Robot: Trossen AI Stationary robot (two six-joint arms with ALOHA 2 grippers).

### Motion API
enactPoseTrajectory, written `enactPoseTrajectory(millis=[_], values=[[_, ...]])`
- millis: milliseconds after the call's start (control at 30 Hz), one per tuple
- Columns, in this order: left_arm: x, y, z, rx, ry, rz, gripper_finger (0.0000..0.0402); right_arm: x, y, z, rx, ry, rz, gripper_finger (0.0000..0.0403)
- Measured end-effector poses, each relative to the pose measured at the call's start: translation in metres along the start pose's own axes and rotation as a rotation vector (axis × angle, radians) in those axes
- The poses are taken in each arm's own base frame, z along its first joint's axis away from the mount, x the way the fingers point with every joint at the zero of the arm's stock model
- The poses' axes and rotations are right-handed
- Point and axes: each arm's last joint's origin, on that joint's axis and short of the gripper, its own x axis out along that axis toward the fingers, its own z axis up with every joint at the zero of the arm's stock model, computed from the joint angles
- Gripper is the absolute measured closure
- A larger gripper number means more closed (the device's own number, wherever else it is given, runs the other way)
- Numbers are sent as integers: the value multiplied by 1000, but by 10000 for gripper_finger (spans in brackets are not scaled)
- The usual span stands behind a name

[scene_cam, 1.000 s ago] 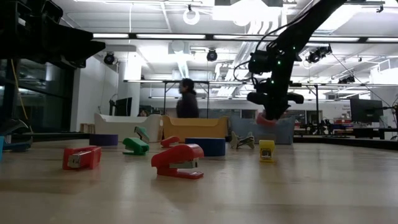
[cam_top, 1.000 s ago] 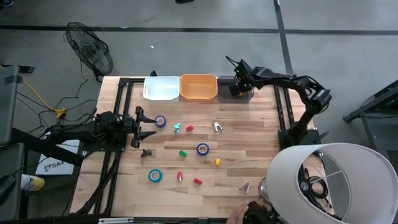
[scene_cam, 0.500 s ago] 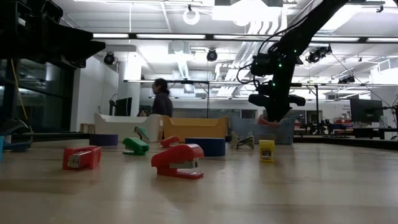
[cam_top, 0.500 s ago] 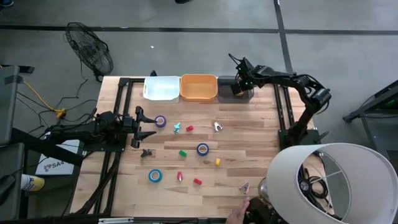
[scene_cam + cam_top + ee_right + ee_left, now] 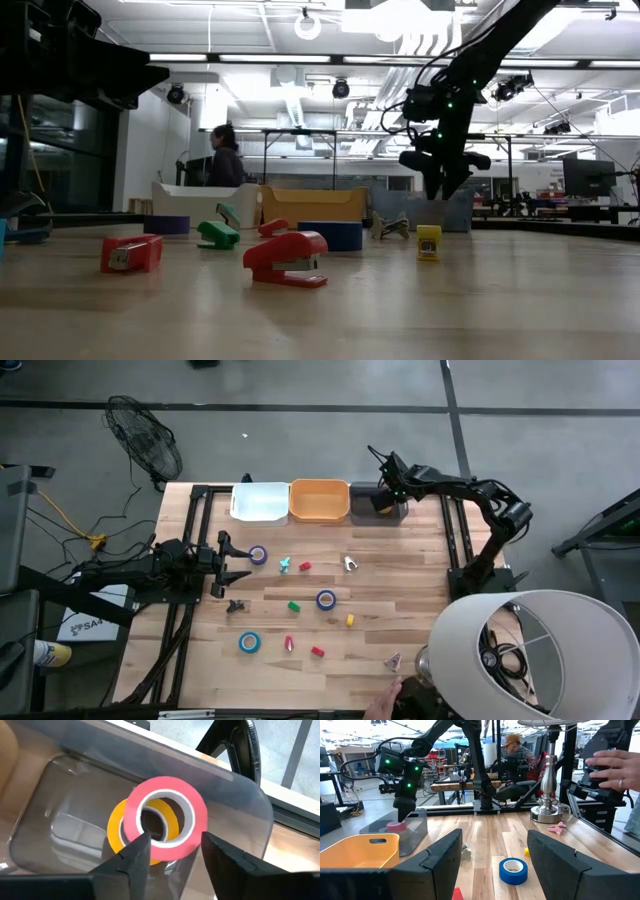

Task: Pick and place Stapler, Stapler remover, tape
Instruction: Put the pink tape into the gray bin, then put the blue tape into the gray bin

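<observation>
Right hand (image 5: 172, 852) hangs spread and empty over the grey bin (image 5: 65, 795); pink tape (image 5: 167, 817) rests on yellow tape (image 5: 116, 827). Left hand (image 5: 492, 865) waits wide above the worktop (image 5: 400, 610). Rolls look light, stiff: pinch across the ring wall.

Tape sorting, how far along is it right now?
Done: a yellow tape roll lies in the grey bin, and the pink tape roll sits on it, just below the open right gripper. Left: three tape rolls plus small staplers on the table. The left gripper waits open.
</observation>
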Motion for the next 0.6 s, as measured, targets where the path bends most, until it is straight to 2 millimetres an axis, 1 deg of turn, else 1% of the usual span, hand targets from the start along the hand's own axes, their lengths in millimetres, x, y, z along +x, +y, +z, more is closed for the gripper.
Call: enactPoseTrajectory(millis=[167, 367, 467, 600], values=[[0, 0, 0, 0, 0, 0, 181, -5, 2, 0, 0, -16, 8, 222], [0, 0, 0, 0, 0, 0, 181, -24, 7, 1, -24, -72, 22, 221], [0, 0, 0, 0, 0, 0, 181, -32, 13, -1, -57, -89, 50, 221], [0, 0, 0, 0, 0, 0, 181, -39, 27, -7, -106, -93, 100, 221]])
